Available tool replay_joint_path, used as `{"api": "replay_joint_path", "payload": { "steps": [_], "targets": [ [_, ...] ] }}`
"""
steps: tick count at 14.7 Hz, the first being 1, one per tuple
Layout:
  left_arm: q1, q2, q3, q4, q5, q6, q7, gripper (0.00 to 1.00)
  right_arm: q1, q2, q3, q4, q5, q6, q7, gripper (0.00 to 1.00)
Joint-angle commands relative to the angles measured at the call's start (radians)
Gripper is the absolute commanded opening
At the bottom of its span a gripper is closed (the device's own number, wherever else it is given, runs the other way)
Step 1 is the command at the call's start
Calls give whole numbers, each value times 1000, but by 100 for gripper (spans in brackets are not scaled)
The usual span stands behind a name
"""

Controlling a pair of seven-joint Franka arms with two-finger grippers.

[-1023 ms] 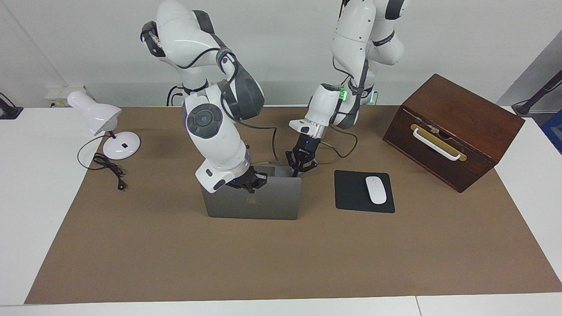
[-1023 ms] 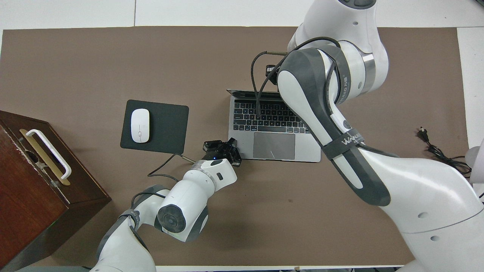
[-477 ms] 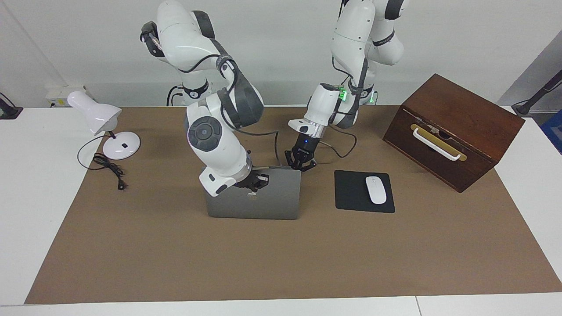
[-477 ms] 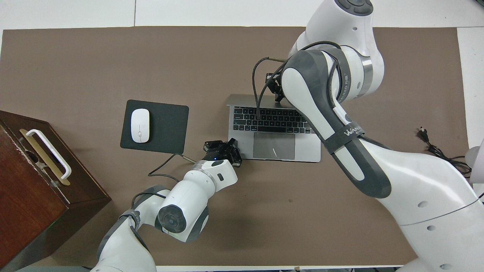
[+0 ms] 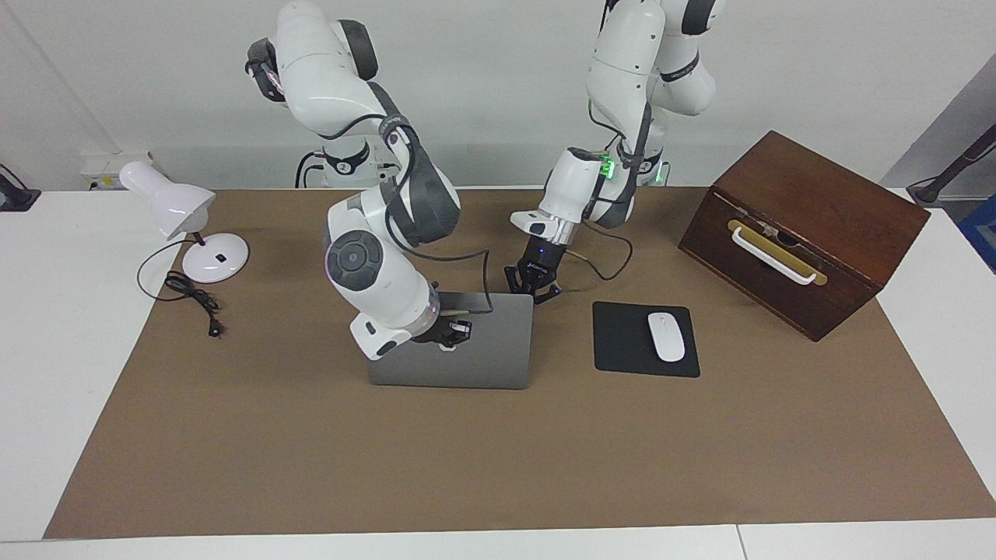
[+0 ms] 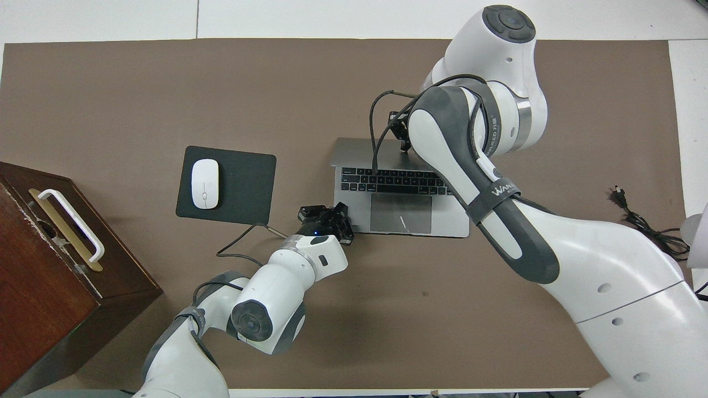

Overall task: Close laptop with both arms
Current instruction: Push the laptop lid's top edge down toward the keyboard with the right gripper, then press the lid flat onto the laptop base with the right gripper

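The silver-grey laptop [image 5: 486, 354] stands half open on the brown mat, its lid leaning over the keyboard [image 6: 395, 181]. The dark logo on the lid is covered by my right gripper [image 5: 447, 336], which lies against the lid's outer face near its middle. In the overhead view the right gripper [image 6: 399, 132] is mostly hidden by its own arm. My left gripper [image 5: 535, 286] sits low at the laptop's corner nearest the robots, toward the left arm's end. It also shows in the overhead view [image 6: 331, 215], at the base's corner beside the trackpad [image 6: 401, 213].
A black mousepad [image 5: 622, 342] with a white mouse [image 5: 666, 336] lies beside the laptop, toward the left arm's end. A brown wooden box [image 5: 809, 233] with a white handle stands past it. A white lamp [image 5: 179, 210] and its cord [image 5: 194, 299] are at the right arm's end.
The lid has tipped further down over the keyboard, and my right gripper has gone down with it on the lid's outer face. The left gripper has stayed at the base's corner.
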Motion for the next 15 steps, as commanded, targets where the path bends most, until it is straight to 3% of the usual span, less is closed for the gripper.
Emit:
{"api": "replay_joint_path", "payload": {
  "steps": [1, 11, 15],
  "targets": [
    [-25, 43, 14, -12, 0, 16, 9, 0, -10, -11, 12, -50, 17, 24, 5, 0],
    [-30, 51, 14, -6, 0, 16, 16, 0, -44, 12, 14, -50, 18, 6, -5, 0],
    [-30, 53, 15, -6, 0, 16, 17, 0, -46, 5, 12, -39, 25, -134, -1, 0]
  ]
}}
